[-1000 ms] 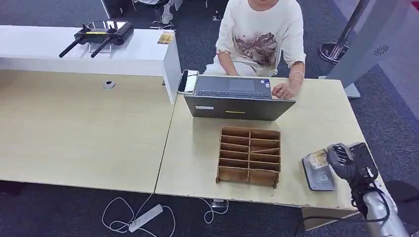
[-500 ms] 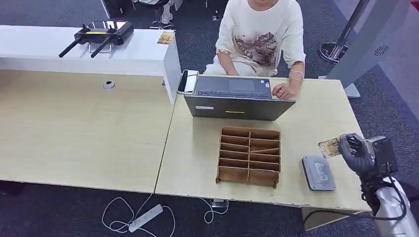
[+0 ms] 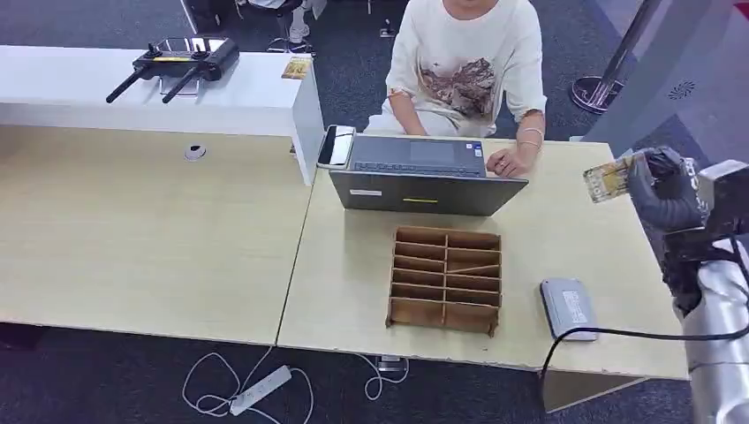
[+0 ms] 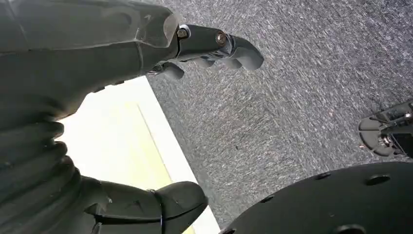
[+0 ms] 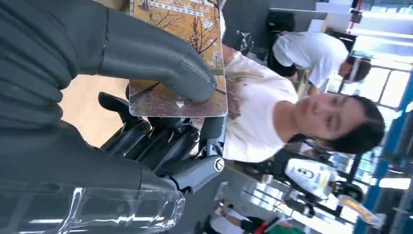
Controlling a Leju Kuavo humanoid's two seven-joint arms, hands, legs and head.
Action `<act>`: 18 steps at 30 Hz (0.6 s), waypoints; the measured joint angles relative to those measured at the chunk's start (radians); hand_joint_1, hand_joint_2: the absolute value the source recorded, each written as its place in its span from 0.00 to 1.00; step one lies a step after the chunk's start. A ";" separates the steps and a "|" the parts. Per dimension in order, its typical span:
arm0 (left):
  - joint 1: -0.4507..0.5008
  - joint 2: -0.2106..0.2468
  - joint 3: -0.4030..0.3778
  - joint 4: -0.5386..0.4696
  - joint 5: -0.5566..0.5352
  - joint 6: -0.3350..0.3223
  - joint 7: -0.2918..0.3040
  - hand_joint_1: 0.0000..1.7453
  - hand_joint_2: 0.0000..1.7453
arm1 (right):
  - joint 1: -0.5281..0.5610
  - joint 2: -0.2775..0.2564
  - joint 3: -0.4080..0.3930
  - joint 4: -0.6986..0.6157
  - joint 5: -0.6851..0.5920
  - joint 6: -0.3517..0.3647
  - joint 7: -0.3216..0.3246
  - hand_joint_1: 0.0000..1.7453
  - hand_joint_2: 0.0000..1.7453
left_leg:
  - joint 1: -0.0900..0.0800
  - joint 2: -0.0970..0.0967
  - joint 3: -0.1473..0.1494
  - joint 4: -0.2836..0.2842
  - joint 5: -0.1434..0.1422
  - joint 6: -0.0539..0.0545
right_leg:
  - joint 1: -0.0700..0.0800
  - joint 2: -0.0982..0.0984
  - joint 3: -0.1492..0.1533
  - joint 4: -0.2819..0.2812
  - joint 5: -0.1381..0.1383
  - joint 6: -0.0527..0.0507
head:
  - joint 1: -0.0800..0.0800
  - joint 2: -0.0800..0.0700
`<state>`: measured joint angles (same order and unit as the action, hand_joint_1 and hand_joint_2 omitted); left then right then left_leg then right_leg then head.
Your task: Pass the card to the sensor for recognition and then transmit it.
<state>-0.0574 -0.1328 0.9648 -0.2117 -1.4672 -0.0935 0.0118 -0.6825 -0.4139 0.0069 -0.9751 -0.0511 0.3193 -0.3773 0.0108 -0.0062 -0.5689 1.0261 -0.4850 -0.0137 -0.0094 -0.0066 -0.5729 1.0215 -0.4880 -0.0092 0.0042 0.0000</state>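
Above the table's far right corner my right hand (image 3: 664, 187) now grips the card (image 3: 609, 181), lifted away from the sensor (image 3: 570, 308) where it hovered a second ago; I judge recognition finished; handover to the person (image 3: 468, 62) comes next.

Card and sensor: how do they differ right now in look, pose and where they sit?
The card is held up in the air by the right hand, above the table's right edge; the sensor lies flat on the table, near the front edge. The card is thin with a brownish printed picture; the sensor is a thicker plain grey pad. The card is gripped; nothing touches the sensor. Both are rectangular.
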 joint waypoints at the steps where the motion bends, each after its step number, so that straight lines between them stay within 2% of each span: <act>1: -0.001 0.000 0.000 0.000 -0.001 0.000 -0.001 0.00 1.00 | -0.022 0.001 0.013 0.000 0.001 -0.006 0.000 1.00 1.00 | 0.000 0.000 0.000 0.000 0.000 0.000 | 0.000 0.000 0.000 0.000 0.000 0.000 | 0.000 0.000; 8: -0.002 -0.001 0.000 0.000 -0.002 0.000 -0.002 0.00 1.00 | -0.109 0.005 0.068 0.002 0.022 -0.024 -0.009 1.00 1.00 | 0.000 -0.002 -0.001 0.000 0.000 0.000 | 0.000 -0.001 0.000 0.000 0.000 0.000 | 0.000 0.000; 13: -0.003 -0.001 0.000 0.000 -0.008 -0.001 -0.004 0.00 1.00 | -0.243 0.013 0.162 0.045 0.095 -0.097 0.004 1.00 1.00 | 0.000 0.000 -0.001 0.000 0.000 -0.001 | 0.000 0.000 -0.001 0.000 0.001 -0.001 | 0.000 0.000; 18: -0.003 -0.001 0.000 0.000 -0.011 -0.001 -0.004 0.00 1.00 | -0.322 0.024 0.225 0.075 0.103 -0.112 0.008 1.00 1.00 | 0.000 -0.003 -0.001 0.000 0.001 -0.001 | 0.000 -0.002 -0.001 0.000 0.001 -0.001 | 0.000 0.000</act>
<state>-0.0600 -0.1335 0.9648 -0.2117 -1.4782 -0.0946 0.0076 -1.0045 -0.3895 0.2323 -0.9000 0.0523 0.2075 -0.3696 0.0113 -0.0088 -0.5702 1.0261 -0.4841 -0.0150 -0.0093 -0.0085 -0.5742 1.0218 -0.4873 -0.0097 0.0046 0.0000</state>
